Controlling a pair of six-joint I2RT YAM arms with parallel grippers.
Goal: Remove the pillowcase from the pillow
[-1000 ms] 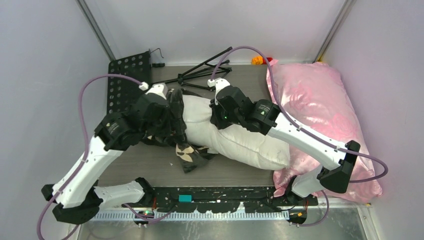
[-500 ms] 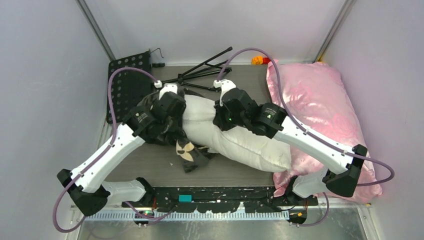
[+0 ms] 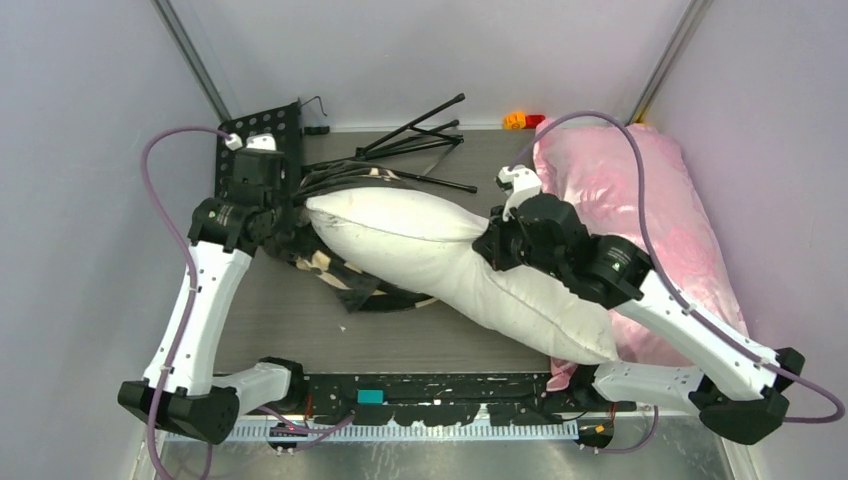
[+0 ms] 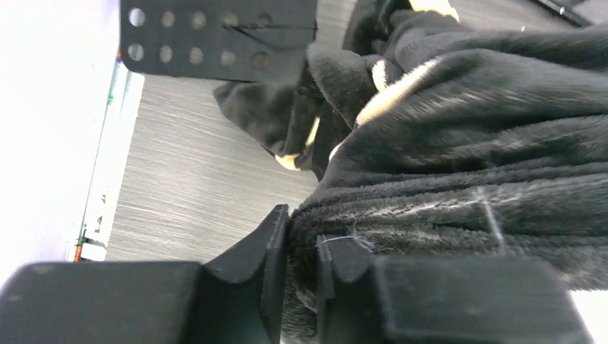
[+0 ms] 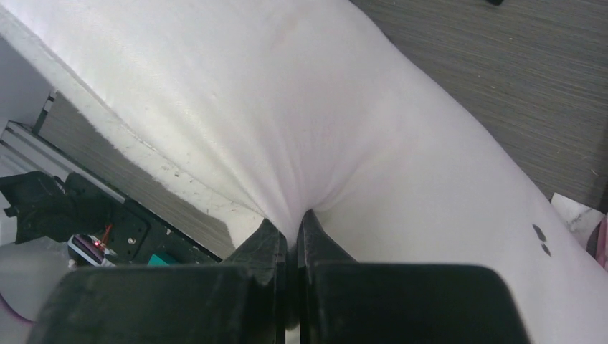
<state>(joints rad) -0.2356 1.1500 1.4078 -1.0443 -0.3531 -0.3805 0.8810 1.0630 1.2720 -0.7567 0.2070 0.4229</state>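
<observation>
1. Pillowcase [image 4: 466,122]: black plush cloth with a deep, fuzzy nap and paler tan patches, and a few loose light threads on it.
2. Pillow [image 5: 251,93]: plain white woven cloth, smooth and matt, with small dark specks.
3. Pink pillow [image 3: 640,190]: satin, glossy, catching the light.
4. Table [image 4: 193,179]: grey wood-grain top, matt, finely streaked.
5. Perforated plate [image 4: 215,32]: flat matt black.
6. Left gripper [image 4: 301,236]: matt black, hard and smooth, plastic by the look.

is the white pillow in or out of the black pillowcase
Mostly out. The white pillow lies bare along nearly its whole length; the pillowcase is bunched at its left end, pinched by the left gripper.
</observation>
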